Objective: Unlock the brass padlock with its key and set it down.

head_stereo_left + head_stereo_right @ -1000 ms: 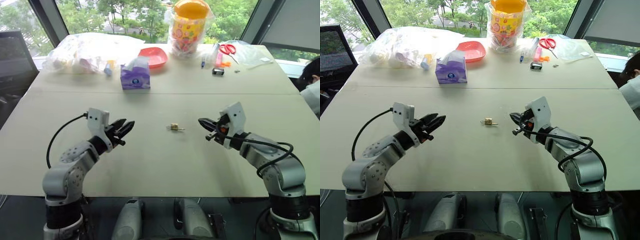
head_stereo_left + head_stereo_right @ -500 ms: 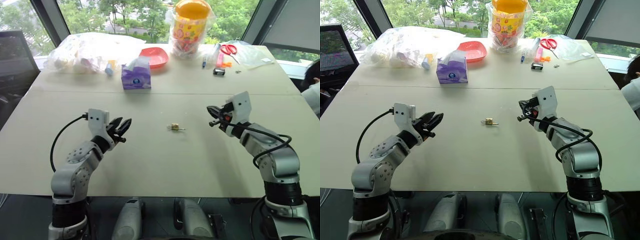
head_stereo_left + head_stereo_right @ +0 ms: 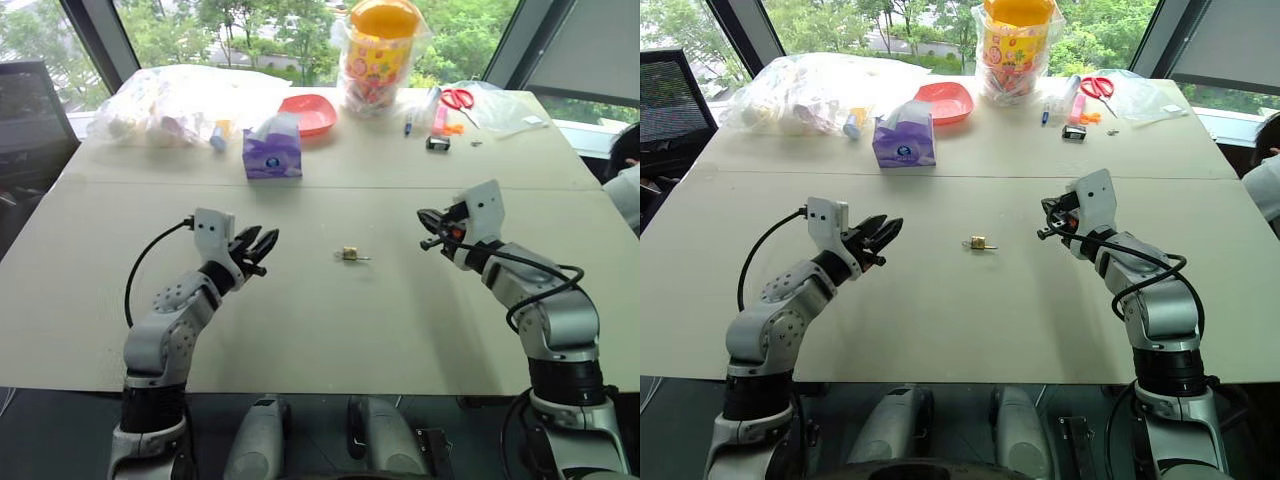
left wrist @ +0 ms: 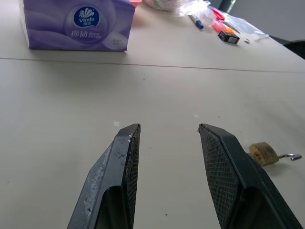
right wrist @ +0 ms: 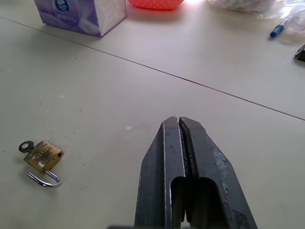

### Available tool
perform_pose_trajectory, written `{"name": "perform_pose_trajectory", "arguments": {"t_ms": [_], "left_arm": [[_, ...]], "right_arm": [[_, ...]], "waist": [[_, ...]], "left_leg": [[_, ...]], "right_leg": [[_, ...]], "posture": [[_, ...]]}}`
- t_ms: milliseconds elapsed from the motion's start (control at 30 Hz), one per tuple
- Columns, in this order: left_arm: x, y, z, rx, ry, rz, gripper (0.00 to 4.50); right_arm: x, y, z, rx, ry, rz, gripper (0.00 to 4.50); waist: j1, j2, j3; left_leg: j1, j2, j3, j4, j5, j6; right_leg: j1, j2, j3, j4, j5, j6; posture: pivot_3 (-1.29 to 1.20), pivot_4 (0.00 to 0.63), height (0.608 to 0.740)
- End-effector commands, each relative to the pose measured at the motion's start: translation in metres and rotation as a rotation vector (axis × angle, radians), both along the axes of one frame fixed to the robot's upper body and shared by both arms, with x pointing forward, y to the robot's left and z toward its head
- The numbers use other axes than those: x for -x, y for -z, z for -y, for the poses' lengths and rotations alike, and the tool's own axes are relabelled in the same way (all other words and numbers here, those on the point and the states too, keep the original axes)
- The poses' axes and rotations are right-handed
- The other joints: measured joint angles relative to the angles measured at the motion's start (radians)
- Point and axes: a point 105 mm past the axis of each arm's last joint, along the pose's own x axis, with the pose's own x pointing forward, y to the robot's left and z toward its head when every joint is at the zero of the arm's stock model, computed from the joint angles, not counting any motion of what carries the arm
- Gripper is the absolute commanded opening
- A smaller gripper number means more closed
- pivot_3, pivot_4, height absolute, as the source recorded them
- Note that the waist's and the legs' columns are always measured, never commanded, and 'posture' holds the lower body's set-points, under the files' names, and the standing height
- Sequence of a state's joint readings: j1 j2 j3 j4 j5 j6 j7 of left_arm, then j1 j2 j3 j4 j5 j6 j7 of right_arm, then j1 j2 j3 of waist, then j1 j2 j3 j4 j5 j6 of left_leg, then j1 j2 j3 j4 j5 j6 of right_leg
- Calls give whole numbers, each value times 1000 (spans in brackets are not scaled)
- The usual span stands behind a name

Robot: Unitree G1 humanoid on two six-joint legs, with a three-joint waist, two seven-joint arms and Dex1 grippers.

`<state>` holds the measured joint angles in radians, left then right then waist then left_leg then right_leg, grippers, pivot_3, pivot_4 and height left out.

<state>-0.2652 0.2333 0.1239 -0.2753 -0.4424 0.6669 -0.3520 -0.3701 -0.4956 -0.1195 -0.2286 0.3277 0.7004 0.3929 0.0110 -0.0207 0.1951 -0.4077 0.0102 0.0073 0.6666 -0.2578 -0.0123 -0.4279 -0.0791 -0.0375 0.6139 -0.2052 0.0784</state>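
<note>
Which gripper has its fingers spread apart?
The left gripper: its two fingers stand apart over the table, while the right gripper has its fingers pressed together.

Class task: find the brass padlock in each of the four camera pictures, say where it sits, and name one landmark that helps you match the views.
Left eye view: brass padlock on the bare table, between the two grippers.
Right eye view: same spot, mid-table.
Left wrist view: at the right edge, beside a black finger.
Right wrist view: lower left, shackle swung open, key in it.
Shared landmark: the purple tissue box.
</note>
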Motion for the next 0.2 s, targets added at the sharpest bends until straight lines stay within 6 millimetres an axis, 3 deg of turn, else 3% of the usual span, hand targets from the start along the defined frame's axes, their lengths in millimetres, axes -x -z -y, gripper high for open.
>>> {"name": "perform_pose_trajectory", "arguments": {"t_ms": [33,200], "left_arm": [[1,-6,4,-11,26,31,1988],[6,-12,7,-12,130,32,1988]], "right_arm": [[2,-17,6,12,15,65,0],[20,-10,5,70,-67,-3,0]], "waist": [[0,0,0],[2,0,0]], "left_leg": [[0,0,0,0,0,0],[0,0,0,0,0,0]], "right_leg": [[0,0,0,0,0,0],[0,0,0,0,0,0]], "posture": [[0,150,740],[0,150,740]]}}
